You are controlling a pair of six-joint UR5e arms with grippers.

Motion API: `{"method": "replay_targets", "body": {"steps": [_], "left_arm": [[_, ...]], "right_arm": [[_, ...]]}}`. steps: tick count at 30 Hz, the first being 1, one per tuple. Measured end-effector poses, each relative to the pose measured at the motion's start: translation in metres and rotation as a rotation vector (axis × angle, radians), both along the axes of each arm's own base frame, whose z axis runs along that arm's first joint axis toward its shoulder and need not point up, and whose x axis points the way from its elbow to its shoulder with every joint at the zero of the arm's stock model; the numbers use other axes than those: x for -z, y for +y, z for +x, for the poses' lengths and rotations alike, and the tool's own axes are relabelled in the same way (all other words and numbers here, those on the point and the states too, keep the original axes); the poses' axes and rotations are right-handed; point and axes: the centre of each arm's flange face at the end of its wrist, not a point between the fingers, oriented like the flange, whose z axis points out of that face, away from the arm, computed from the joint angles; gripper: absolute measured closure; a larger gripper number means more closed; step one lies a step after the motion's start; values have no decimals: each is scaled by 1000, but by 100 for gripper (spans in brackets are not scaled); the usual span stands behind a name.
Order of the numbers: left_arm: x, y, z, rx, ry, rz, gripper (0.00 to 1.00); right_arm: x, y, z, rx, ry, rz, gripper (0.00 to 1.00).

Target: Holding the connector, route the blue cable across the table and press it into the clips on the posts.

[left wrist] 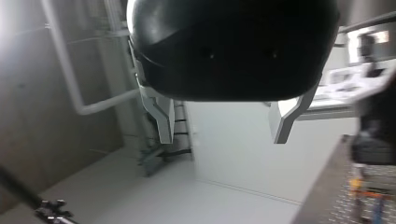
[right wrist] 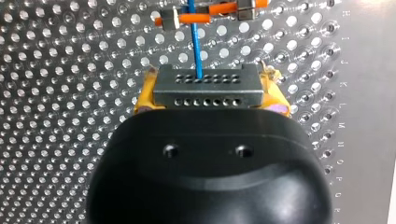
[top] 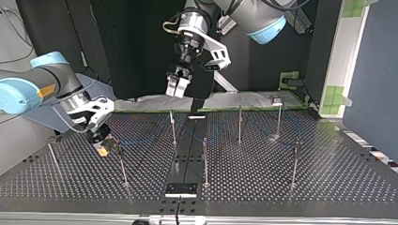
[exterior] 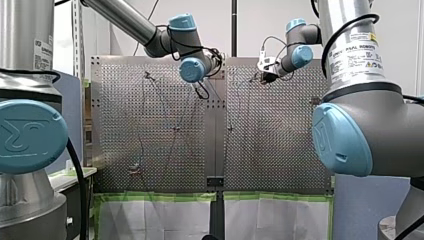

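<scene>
Gripping the connector (right wrist: 205,83) just before the orange clip (right wrist: 210,14), my right claw (right wrist: 208,100) aims the blue cable (right wrist: 195,44) straight at it, probably for pressing in; my left claw (left wrist: 223,137) hangs open, well apart from that clip, leaving room.

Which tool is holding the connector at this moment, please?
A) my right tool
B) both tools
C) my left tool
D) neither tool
A: in the right wrist view my right tool, with yellow pads, is shut on the grey connector, and the blue cable runs out ahead of it. My left tool hangs open and empty.
</scene>
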Motion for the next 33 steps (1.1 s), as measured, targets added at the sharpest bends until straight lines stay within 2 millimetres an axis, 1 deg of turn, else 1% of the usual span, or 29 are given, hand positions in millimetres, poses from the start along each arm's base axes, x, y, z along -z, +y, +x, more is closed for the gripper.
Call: {"method": "replay_targets", "body": {"steps": [11,29,33], "left_arm": [[43,11,-13,-15,36,128,0],[120,50,-29,-84,159,241,0],[137,60,-35,-91,190,267,0]], "right_arm": [[1,0,0,0,1,2,100],[2,-1,0,0,1,4,100],[3,-1,0,0,1,5,100]]}}
